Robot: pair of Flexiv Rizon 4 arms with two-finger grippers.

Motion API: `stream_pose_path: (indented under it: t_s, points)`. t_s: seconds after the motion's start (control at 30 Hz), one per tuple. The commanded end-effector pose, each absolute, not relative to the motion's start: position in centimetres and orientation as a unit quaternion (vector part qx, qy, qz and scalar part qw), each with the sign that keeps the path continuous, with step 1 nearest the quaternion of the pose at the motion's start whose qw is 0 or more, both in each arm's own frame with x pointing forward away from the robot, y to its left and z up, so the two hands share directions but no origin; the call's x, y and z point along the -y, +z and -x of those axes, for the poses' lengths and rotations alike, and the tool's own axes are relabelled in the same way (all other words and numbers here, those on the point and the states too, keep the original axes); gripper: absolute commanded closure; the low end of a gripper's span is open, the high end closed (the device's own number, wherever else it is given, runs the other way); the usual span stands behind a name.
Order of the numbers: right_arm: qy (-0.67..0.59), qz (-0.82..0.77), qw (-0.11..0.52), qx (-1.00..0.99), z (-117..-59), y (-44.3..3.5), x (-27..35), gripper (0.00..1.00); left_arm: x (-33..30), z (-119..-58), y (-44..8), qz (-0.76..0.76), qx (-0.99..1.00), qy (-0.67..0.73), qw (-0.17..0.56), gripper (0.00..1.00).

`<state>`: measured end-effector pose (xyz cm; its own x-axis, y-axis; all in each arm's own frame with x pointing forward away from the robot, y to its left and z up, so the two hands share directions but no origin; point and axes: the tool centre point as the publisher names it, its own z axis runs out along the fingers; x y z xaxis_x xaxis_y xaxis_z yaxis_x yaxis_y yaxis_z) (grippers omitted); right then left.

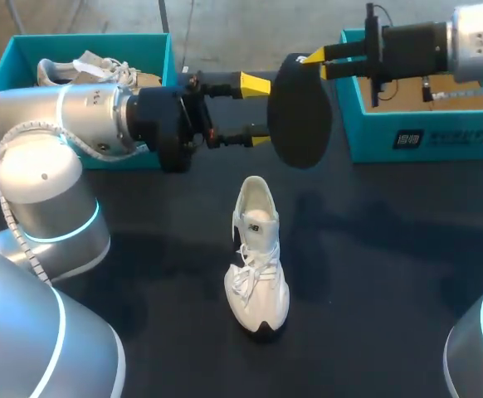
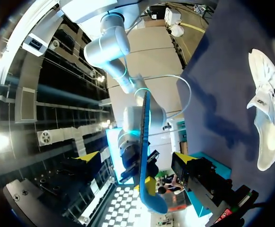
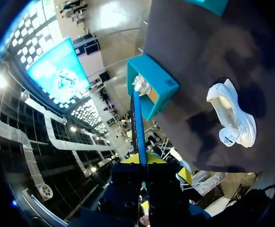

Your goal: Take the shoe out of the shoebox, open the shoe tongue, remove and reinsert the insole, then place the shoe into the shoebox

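Right gripper [image 1: 319,64]: fingers pressed together on the top edge of the insole [image 1: 300,112], one yellow tip on each face. The right wrist view shows the insole edge-on, running straight out from between the tips.

Left gripper [image 1: 258,111]: fingers spread wide. The tips sit at the insole's 9 o'clock edge, one high and one low. In the left wrist view the insole stands edge-on between the two fingers, with a gap on each side and no contact seen.

Insole: dark, nearly black face, oval, thin, with a blue tint along the edge in the wrist views. It hangs in the air above the table [image 1: 374,265], at 12 o'clock from the shoe [image 1: 256,265].

Shoe: white sneaker with white laces, upright on its sole near the table's middle. Heel at 12 o'clock, toe at 6 o'clock. The mouth gapes open and the inside looks pale. There is a dark patch at the toe of the sole. Neither gripper touches it.

Left box [image 1: 92,43]: teal, at 10 o'clock from the shoe, with a second shoe [image 1: 84,70] lying inside.

Right box [image 1: 374,137]: teal, at 2 o'clock from the shoe, under the right arm.
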<state>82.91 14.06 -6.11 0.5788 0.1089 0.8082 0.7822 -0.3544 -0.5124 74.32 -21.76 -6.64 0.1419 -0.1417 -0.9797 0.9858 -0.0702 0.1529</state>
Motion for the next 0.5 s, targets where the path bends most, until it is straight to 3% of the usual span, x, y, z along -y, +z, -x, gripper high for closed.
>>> stream_pose_path:
  t_s: [0.03, 0.2, 0.23, 0.27, 0.37, 0.5]
  points:
    - [-0.340, 0.746, 0.488, 0.299, -84.1, -6.9, -16.3, 1.00, 22.3, -75.1, -7.0, -0.522, -0.399, -0.516, 0.549, 0.00]
    - [-0.334, 0.741, 0.501, 0.297, -83.4, -7.1, -17.2, 1.00, 22.4, -75.5, -7.1, -0.523, -0.400, -0.514, 0.550, 0.00]
    - [-0.334, 0.741, 0.501, 0.298, -83.3, -7.2, -17.3, 1.00, 22.4, -75.5, -7.1, -0.524, -0.399, -0.514, 0.550, 0.06]
    - [-0.333, 0.740, 0.502, 0.298, -83.3, -7.3, -17.4, 1.00, 22.5, -75.6, -7.1, -0.524, -0.399, -0.514, 0.550, 0.25]
    - [-0.332, 0.742, 0.503, 0.294, -83.3, -7.6, -17.5, 1.00, 22.7, -75.5, -7.2, -0.524, -0.397, -0.516, 0.549, 0.56]
    - [-0.331, 0.741, 0.505, 0.295, -83.3, -7.6, -17.6, 1.00, 22.8, -75.5, -7.2, -0.524, -0.398, -0.515, 0.549, 0.73]
